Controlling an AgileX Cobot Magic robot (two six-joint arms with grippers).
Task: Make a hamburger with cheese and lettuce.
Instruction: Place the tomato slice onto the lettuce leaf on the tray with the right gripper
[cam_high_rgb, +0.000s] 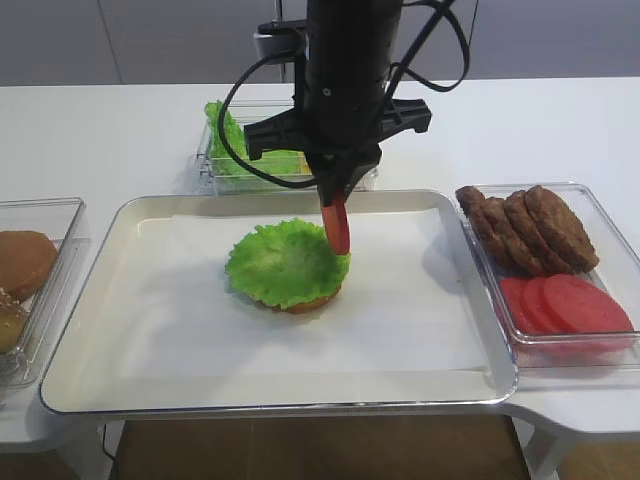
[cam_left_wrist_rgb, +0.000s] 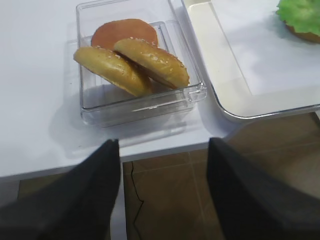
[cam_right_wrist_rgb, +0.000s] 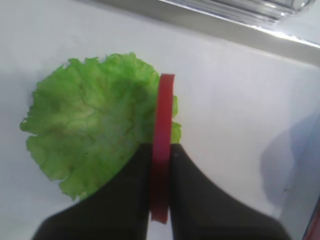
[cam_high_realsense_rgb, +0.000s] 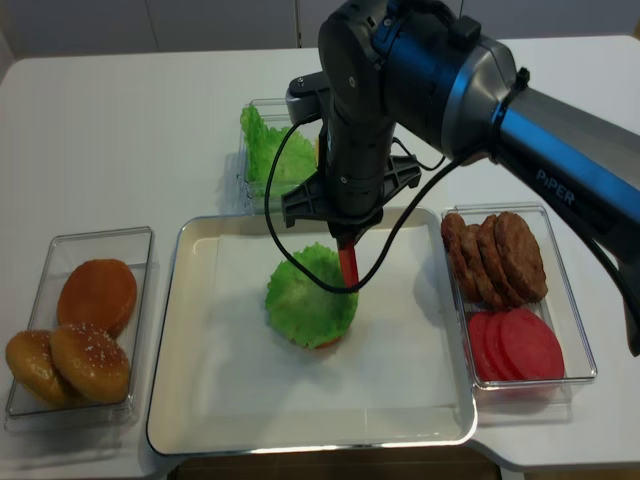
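The lettuce (cam_high_rgb: 285, 262) lies spread over a bun half (cam_high_rgb: 315, 300) in the middle of the tray (cam_high_rgb: 150, 370). My right gripper (cam_high_rgb: 335, 205) hangs just above the leaf's right edge, shut on a red round slice (cam_high_rgb: 337, 225) held on edge. In the right wrist view the slice (cam_right_wrist_rgb: 164, 115) stands upright between the two dark fingers (cam_right_wrist_rgb: 125, 200), over the lettuce (cam_right_wrist_rgb: 90, 130). My left gripper (cam_left_wrist_rgb: 164, 142) is open and holds nothing, above the table's front edge near the bun box (cam_left_wrist_rgb: 140, 105). The cheese is mostly hidden by my right arm, in the box behind the tray.
Three bun halves (cam_left_wrist_rgb: 150, 60) sit in the clear box at the left. A clear box at the right holds brown patties (cam_high_rgb: 530, 228) and more red slices (cam_high_rgb: 565, 303). Behind the tray, a box with spare lettuce (cam_high_rgb: 225, 135) stands partly behind the arm.
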